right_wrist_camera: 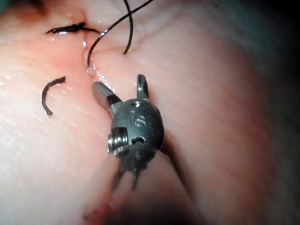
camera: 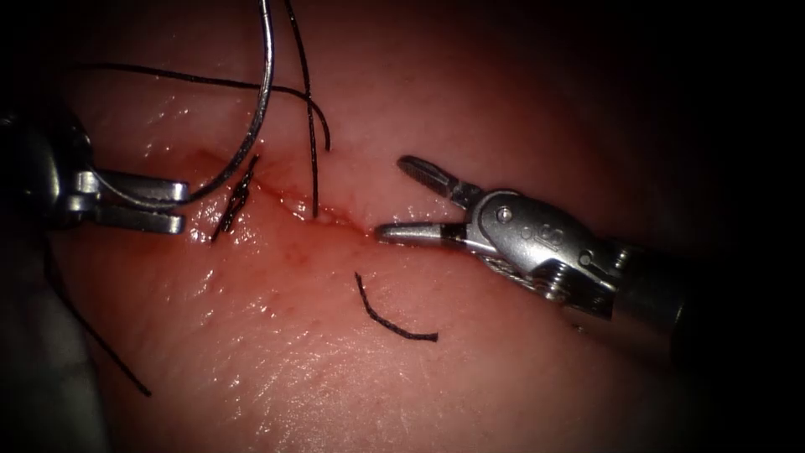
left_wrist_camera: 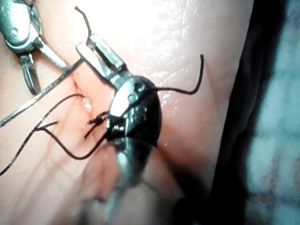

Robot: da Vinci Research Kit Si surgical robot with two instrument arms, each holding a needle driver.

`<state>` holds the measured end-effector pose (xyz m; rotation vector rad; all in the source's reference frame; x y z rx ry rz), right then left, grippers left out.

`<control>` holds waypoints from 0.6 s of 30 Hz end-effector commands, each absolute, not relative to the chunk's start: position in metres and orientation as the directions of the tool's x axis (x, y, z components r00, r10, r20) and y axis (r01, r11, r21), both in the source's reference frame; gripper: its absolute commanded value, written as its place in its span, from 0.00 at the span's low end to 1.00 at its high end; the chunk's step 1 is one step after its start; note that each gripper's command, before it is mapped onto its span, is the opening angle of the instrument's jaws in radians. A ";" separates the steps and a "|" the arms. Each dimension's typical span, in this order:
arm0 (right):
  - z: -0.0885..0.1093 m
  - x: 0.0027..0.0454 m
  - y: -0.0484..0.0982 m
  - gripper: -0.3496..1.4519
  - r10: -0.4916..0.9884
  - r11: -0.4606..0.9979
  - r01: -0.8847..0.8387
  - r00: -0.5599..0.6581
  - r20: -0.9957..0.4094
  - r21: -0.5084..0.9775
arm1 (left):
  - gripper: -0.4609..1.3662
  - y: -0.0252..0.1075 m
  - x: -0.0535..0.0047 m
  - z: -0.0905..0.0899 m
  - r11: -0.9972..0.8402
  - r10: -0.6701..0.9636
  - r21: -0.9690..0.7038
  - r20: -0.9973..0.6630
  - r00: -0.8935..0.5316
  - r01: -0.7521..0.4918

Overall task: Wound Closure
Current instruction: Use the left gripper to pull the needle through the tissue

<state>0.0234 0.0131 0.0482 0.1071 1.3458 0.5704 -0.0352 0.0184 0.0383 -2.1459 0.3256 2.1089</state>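
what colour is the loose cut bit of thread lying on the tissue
Black, seen best in the endoscope view: the cut thread end lies on the pink tissue.

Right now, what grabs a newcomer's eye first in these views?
The curved needle, clear of the tissue, arcs upward from the left tool, whose jaws are shut on its lower end, left of the cut. The right tool has jaws wide open and empty at the cut's right end. A cut end of thread lies loose just below it.
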 end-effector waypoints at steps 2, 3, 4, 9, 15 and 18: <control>0.048 0.0230 0.013 0.86 0.453 0.860 -0.317 0.110 -0.885 0.401 | 0.06 0.018 -0.0358 0.039 -0.971 -0.075 0.073 -0.997 0.000 -0.229; 0.047 0.0229 0.014 0.85 0.454 0.859 -0.316 0.110 -0.884 0.402 | 0.06 0.018 -0.0359 0.039 -0.970 -0.077 0.075 -0.997 -0.001 -0.230; 0.047 0.0227 0.014 0.86 0.456 0.858 -0.318 0.112 -0.883 0.403 | 0.06 0.017 -0.0361 0.039 -0.970 -0.079 0.078 -0.997 -0.003 -0.231; 0.046 0.0221 0.015 0.88 0.467 0.853 -0.319 0.117 -0.876 0.412 | 0.06 0.017 -0.0368 0.040 -0.969 -0.085 0.088 -0.996 -0.025 -0.233; 0.045 0.0217 0.015 0.85 0.535 0.813 -0.329 0.095 -0.840 0.480 | 0.06 0.016 -0.0371 0.041 -0.965 -0.115 0.130 -0.990 -0.077 -0.230; 0.045 0.0217 0.015 0.83 0.596 0.768 -0.339 0.071 -0.800 0.543 | 0.06 0.016 -0.0371 0.041 -0.962 -0.132 0.153 -0.986 -0.103 -0.227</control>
